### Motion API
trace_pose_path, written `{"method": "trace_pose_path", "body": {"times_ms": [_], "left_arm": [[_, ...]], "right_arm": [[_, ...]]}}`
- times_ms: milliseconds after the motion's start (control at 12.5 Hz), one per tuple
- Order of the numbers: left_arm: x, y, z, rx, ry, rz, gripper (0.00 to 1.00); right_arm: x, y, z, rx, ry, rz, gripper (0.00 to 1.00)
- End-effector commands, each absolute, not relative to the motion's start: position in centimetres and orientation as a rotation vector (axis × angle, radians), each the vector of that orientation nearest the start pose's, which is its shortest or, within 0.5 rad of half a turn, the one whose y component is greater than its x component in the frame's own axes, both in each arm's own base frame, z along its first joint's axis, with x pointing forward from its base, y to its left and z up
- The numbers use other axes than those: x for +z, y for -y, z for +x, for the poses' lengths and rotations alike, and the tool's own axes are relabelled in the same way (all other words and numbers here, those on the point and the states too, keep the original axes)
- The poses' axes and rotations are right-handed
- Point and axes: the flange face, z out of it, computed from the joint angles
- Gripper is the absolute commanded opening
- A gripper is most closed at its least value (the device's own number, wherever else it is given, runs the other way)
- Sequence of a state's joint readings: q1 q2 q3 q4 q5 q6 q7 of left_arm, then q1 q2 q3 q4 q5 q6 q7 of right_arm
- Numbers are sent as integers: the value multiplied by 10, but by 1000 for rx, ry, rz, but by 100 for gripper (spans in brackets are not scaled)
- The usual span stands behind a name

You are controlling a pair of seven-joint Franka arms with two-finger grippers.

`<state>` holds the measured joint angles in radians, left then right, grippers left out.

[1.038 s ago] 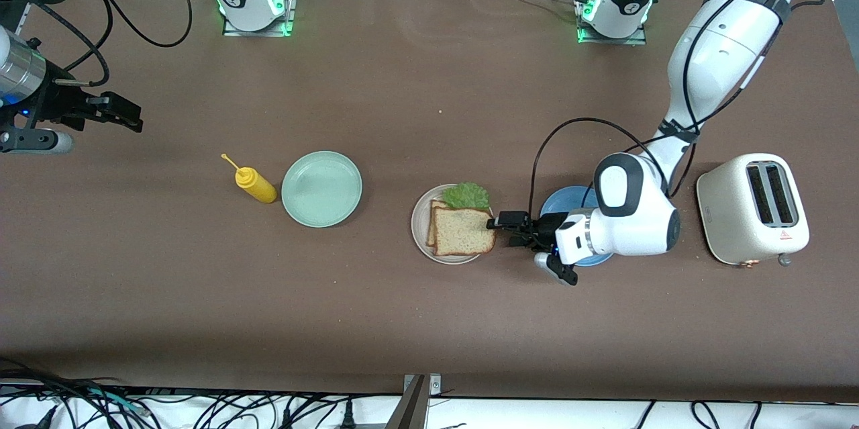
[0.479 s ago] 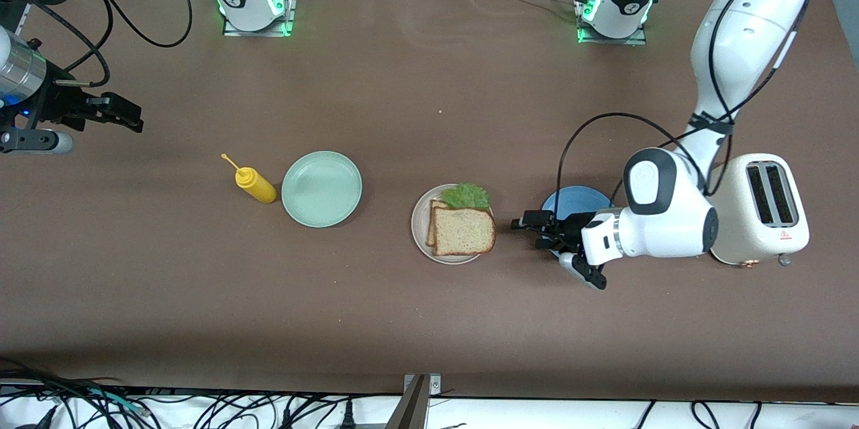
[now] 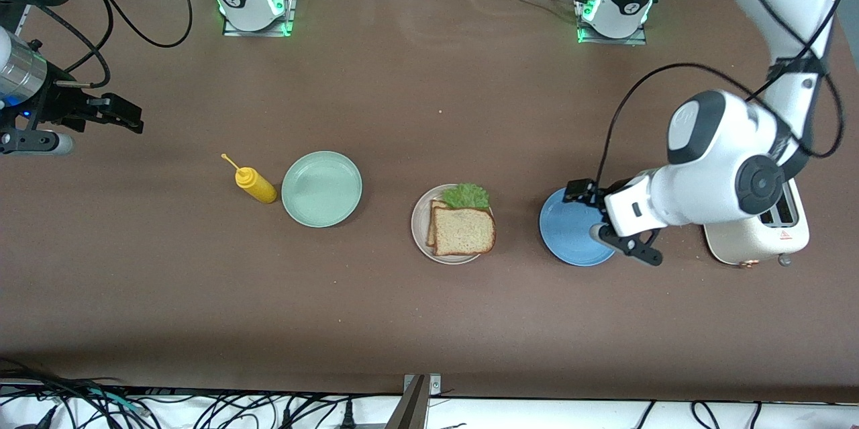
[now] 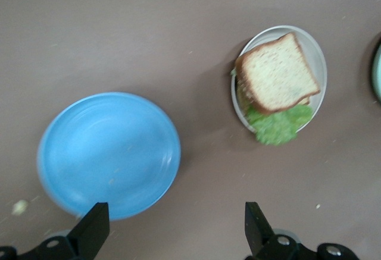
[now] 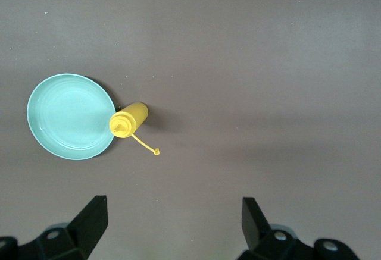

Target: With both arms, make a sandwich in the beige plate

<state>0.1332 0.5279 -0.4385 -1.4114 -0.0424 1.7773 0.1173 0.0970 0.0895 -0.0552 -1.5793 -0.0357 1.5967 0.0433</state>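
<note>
Right now I see the sandwich (image 3: 462, 227) sitting on the beige plate (image 3: 420, 227) near the middle of the tabletop (image 3: 429, 321): a slice of bread on top, a second slice peeking out underneath toward the right arm's end, and a ruffled green lettuce leaf (image 3: 466, 195) sticking out at the edge farther from the front camera. Nothing is touching it. Beside the beige plate, toward the left arm's end, lies the blue plate (image 3: 567, 234), and my left pincer (image 3: 590, 211) hangs over that plate's rim with its fingers (image 4: 92, 230) spread wide and nothing between them; the left wrist view shows both the blue plate and the sandwich below. Just beside the blue plate, still toward the left arm's end, stands the cream toaster (image 3: 758, 241), partly hidden by the left arm's wrist. On the other flank of the beige plate lies the mint-green plate (image 3: 321, 188), with the yellow squeeze bottle (image 3: 255, 186) just beside it, lying tilted with its open cap tip pointing away. My right pincer (image 3: 124, 117) waits over bare tabletop at the right arm's end, fingers released and empty.
</note>
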Motion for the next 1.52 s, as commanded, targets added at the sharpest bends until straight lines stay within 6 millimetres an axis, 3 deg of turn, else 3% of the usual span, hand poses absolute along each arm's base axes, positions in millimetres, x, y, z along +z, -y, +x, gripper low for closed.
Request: {"method": "trace_pose_path", "body": {"times_ms": [0,240,479,799,1438], "left_arm": [[457,131,649,229,-584,-3182,100],[527,92,623,80,-451,-3114,100],[575,66,584,-22,-352,-3090,100],[588,61,560,-81,-336,-3101,100],[598,58,556,-67,-328,-3105,100]], "right_arm": [[575,-23,583,102,4,-3186,100],[575,-23,583,102,6,-3186,100],[575,-23,583,102,4,-3186,100],[575,-23,583,102,4,-3186,100],[575,-23,583,102,-1,-3187,100]]}}
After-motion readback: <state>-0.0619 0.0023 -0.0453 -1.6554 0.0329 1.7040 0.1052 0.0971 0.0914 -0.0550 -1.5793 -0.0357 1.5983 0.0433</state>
